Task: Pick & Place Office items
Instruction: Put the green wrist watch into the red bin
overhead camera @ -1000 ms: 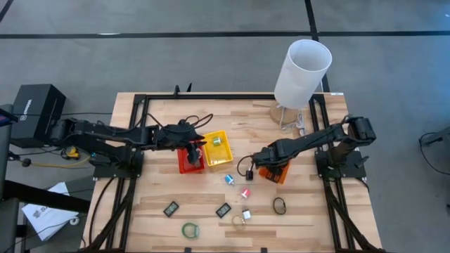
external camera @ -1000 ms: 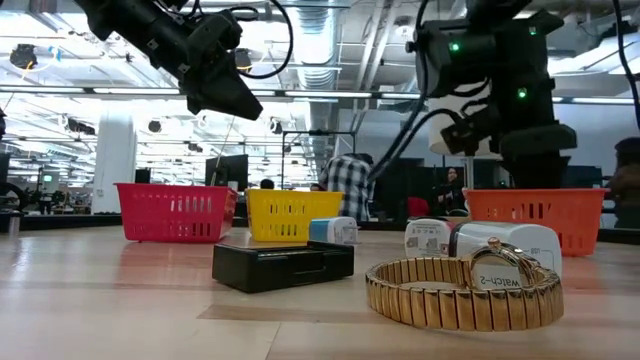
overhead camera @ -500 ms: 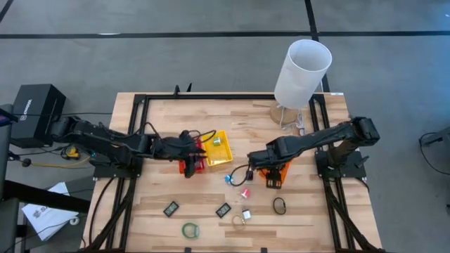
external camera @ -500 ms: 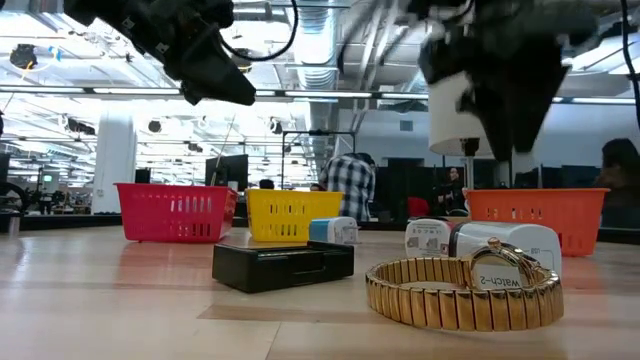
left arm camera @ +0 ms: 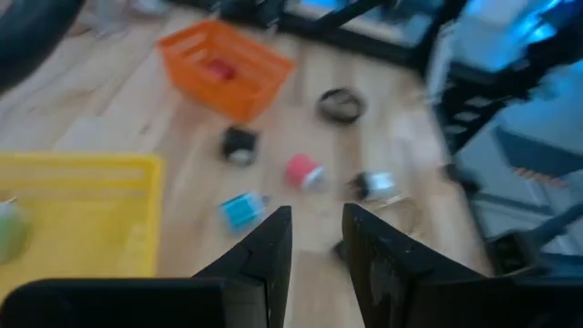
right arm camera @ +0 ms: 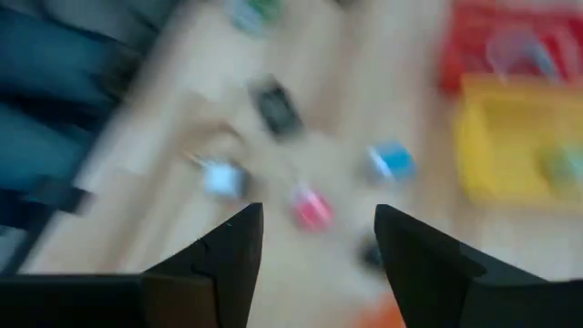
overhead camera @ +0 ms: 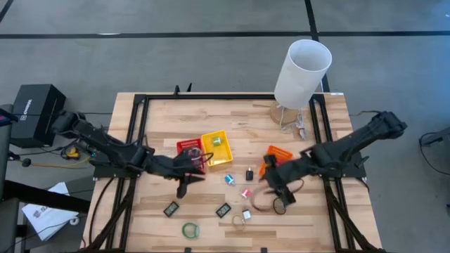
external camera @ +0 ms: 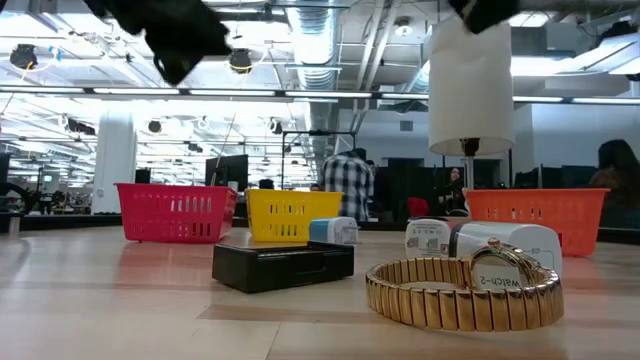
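The left claw (overhead camera: 184, 184), fingers a narrow gap apart and empty, hangs just past the red tray (overhead camera: 190, 149). The right claw (overhead camera: 275, 190), half open and empty, hovers by the black ring (overhead camera: 280, 206). Both seem between picks; loose items lie on the desk (overhead camera: 155, 126), so next each must drop onto one.

You have the office items spread over the near half of the table. Green ring (overhead camera: 190, 229) lies flat by the near edge; two black flat blocks (overhead camera: 171, 209) and (overhead camera: 223, 209) sit apart beyond it. Blue clip (overhead camera: 229, 179), pink clip (overhead camera: 245, 192), small black clip (overhead camera: 249, 174) cluster at centre. Black ring (overhead camera: 280, 206) lies flat, right of them. Gold watch band (external camera: 463, 290) lies beside a white clip (overhead camera: 246, 215).
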You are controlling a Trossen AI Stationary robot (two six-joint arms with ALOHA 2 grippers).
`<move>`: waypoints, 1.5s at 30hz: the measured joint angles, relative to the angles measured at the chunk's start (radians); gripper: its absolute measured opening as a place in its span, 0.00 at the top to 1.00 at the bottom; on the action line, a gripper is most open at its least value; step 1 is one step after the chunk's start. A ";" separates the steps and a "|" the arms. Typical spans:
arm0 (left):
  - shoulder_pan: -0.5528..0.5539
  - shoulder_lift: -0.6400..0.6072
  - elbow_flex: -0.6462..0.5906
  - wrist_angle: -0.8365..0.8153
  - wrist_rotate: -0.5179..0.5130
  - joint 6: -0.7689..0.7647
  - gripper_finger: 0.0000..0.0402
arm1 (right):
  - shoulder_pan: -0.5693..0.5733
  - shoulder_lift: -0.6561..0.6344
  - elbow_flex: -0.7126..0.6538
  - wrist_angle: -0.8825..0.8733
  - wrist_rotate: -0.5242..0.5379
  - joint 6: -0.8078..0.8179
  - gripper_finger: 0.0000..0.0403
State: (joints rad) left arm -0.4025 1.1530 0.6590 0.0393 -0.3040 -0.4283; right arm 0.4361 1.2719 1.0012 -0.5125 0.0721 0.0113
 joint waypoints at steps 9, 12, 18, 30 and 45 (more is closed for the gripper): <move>-0.165 0.064 0.001 0.178 -0.003 -0.007 0.76 | -0.017 -0.090 -0.351 0.504 -0.023 -0.026 0.50; -0.199 0.151 0.002 0.217 -0.002 -0.077 0.76 | -0.051 -0.090 -0.367 0.501 -0.024 0.022 0.50; -0.260 0.287 0.001 0.211 0.045 -0.193 0.76 | -0.103 -0.090 -0.368 0.500 -0.024 0.091 0.50; -0.370 0.370 0.000 0.045 0.072 -0.317 0.76 | -0.164 -0.090 -0.368 0.498 -0.024 0.047 0.50; -0.403 0.520 0.000 0.118 0.045 -0.424 0.76 | -0.263 -0.090 -0.367 0.494 -0.024 0.015 0.50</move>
State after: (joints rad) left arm -0.8055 1.6728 0.6586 0.1573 -0.2590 -0.8520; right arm 0.1727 1.1824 0.6338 -0.0189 0.0483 0.0261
